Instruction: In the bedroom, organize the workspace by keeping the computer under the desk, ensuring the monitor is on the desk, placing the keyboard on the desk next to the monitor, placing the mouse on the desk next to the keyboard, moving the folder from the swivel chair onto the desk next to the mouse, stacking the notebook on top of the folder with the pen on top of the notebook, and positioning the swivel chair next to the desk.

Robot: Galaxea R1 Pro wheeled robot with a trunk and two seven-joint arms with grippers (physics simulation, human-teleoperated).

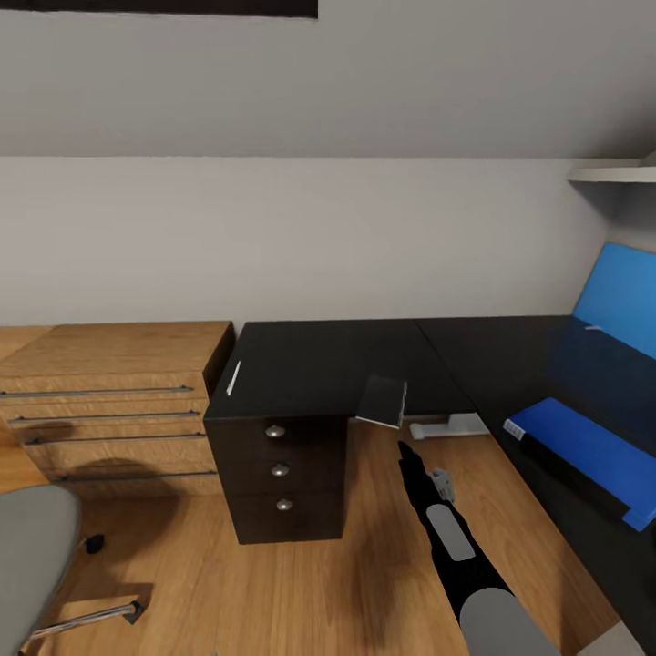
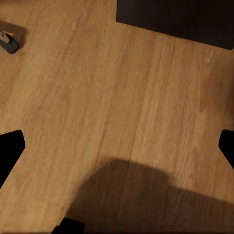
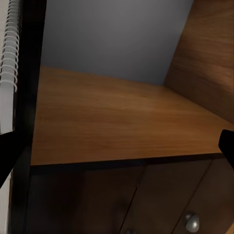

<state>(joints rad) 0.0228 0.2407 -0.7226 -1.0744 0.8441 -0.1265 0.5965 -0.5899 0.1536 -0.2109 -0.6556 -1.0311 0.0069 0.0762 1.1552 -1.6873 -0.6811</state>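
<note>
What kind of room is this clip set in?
Likely a home office corner or a study area in a bedroom: an L-shaped black-topped desk with a black drawer unit, a light wooden drawer cabinet, and a grey upholstered swivel chair on wooden flooring.

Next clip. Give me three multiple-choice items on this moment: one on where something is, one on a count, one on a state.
1. Where is the folder?
A. On the swivel chair
B. On the desk
C. On the floor

2. How many round knobs show on the desk's black drawer unit?
A. Two
B. Three
C. Five

3. How do the left gripper's jaws stand?
A. Open over bare floor
B. Shut on the pen
C. Shut on the folder

Answers:
1 B: in the head view the folder lies flat on the desk, on its right wing.
2 B: the drawer unit shows three knobs, one above the other.
3 A: in the left wrist view the left gripper has its jaws wide apart, with wooden floor between them. The pen lies on the desk's left end.
</note>
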